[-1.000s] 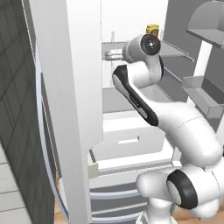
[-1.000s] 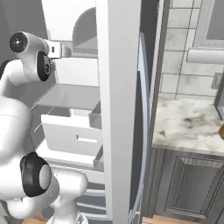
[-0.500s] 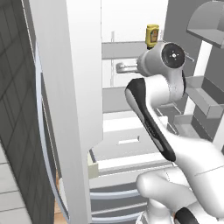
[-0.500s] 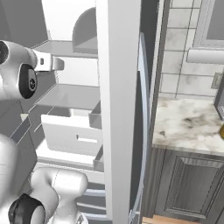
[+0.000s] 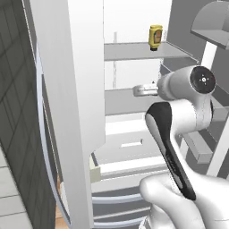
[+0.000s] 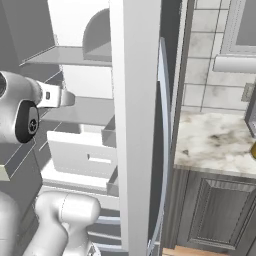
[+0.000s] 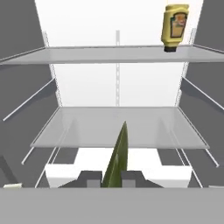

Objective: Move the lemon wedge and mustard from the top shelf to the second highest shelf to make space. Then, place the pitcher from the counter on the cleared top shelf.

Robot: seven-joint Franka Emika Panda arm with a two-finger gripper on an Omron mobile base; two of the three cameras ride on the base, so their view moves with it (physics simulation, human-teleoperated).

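My gripper (image 7: pixel 111 178) is shut on the lemon wedge (image 7: pixel 117 155), a thin olive-green sliver that stands upright between the two dark fingertips (image 7: pixel 89 177). It hangs in front of the second highest shelf (image 7: pixel 118 127), at about that shelf's height. The mustard (image 7: pixel 174 25), a squat yellow bottle, stands at the right end of the top shelf (image 7: pixel 87 54). From the left base view the mustard (image 5: pixel 155 36) sits on the top shelf (image 5: pixel 134 50), above my hand (image 5: pixel 144 91). The counter (image 6: pixel 215 142) lies right of the fridge. The pitcher is out of view.
A white drawer (image 7: pixel 65 173) with a slot handle sits under the second shelf. Grey door bins (image 5: pixel 201 150) jut out on the right of the open fridge. A tall white fridge door (image 5: pixel 76 89) stands close on the left. Dark cabinet fronts (image 6: pixel 220 210) are below the counter.
My arm has dropped from the top shelf's height, near the mustard, to the second shelf's level and drawn back. The gripper has stayed shut.
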